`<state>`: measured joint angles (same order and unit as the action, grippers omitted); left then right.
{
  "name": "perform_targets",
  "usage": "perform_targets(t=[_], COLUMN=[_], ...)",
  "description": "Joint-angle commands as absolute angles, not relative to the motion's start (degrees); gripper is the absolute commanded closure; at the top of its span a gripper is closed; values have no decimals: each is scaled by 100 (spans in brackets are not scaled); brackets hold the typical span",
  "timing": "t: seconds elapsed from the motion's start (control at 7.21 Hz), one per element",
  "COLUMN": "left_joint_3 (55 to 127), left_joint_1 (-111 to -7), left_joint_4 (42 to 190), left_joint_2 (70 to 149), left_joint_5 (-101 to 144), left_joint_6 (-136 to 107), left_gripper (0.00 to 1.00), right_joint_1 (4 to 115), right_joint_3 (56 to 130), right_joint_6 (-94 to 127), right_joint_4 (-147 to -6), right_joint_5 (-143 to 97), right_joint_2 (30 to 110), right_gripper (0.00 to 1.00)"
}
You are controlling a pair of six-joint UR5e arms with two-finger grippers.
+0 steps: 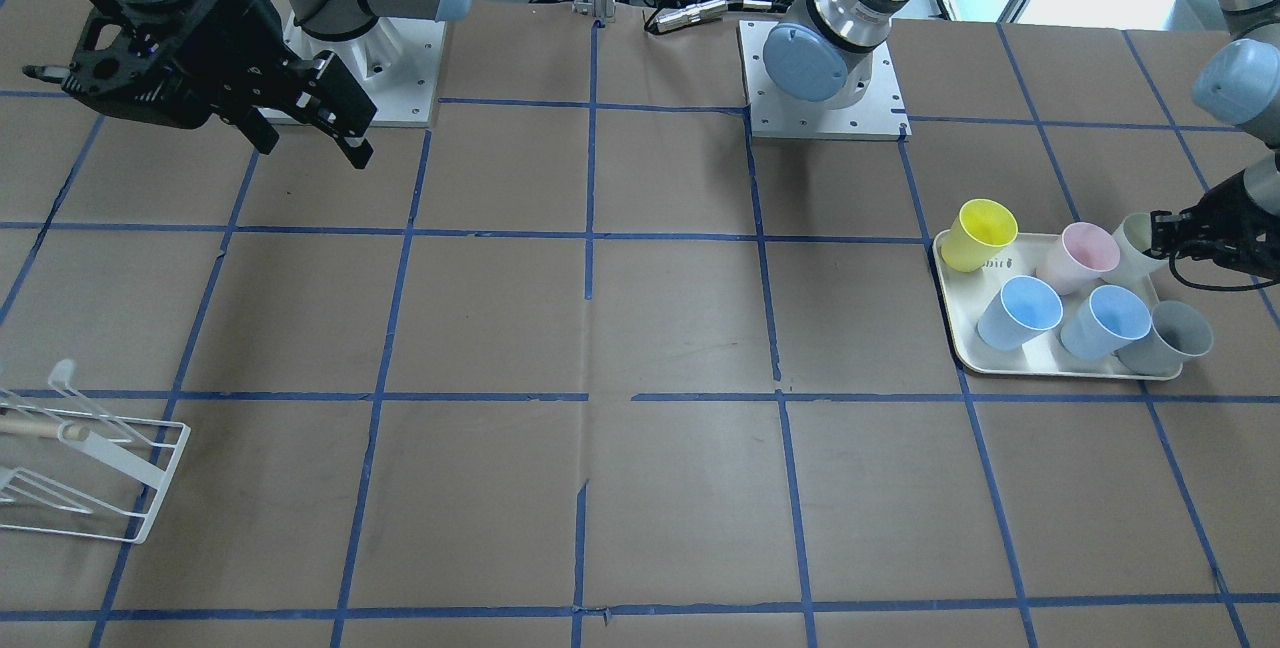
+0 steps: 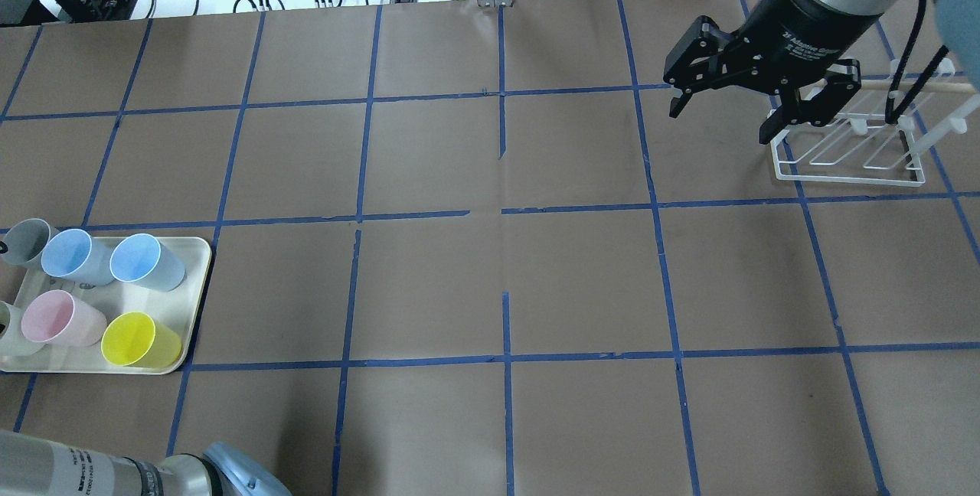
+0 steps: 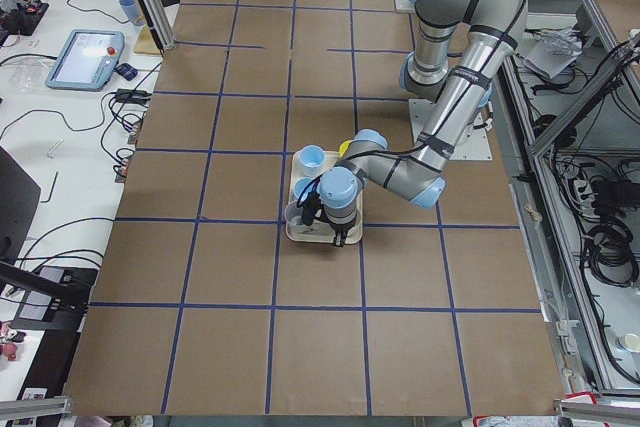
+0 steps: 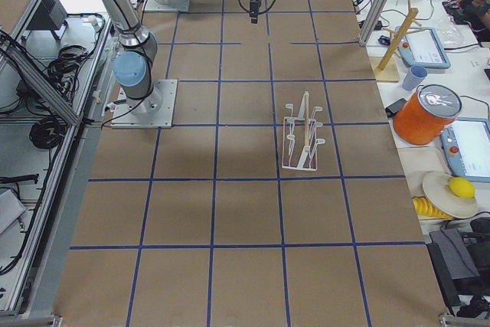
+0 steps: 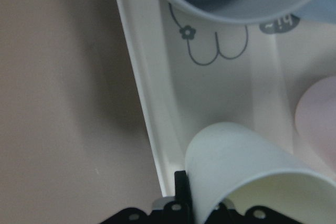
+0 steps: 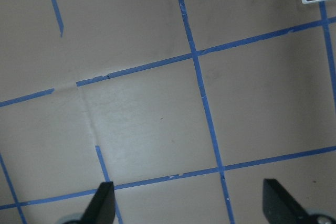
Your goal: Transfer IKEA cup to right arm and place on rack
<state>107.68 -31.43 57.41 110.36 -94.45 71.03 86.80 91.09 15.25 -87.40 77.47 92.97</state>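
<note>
Left gripper (image 1: 1162, 233): I see one finger (image 5: 181, 190) against the outer wall of the IKEA cup (image 5: 236, 166) at its rim. The grasp is closed. The cup sits at the edge of the tray (image 2: 193, 298), just beside the pink cup (image 1: 1080, 256). Right gripper (image 2: 720, 125): jaws spread wide, holding nothing, above the table near the rack (image 2: 850, 151).
</note>
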Motion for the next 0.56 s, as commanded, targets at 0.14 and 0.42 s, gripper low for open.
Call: perform_targets(t=[0.14, 0.42], left_joint_3=[10688, 10146], left_joint_1=[-3164, -3138], left_joint_4=[6018, 7094], left_joint_2=[10584, 10171], left_joint_5=[-9431, -8869], left_joint_6=[7137, 7339], left_gripper=[100, 100], right_joint_1=[8675, 8684], right_joint_3=[9114, 9132], right_joint_6=[2938, 3321], right_joint_4=[-8736, -8754], right_joint_5=[6481, 5317], right_joint_2=[9149, 9123], right_gripper=[0, 0])
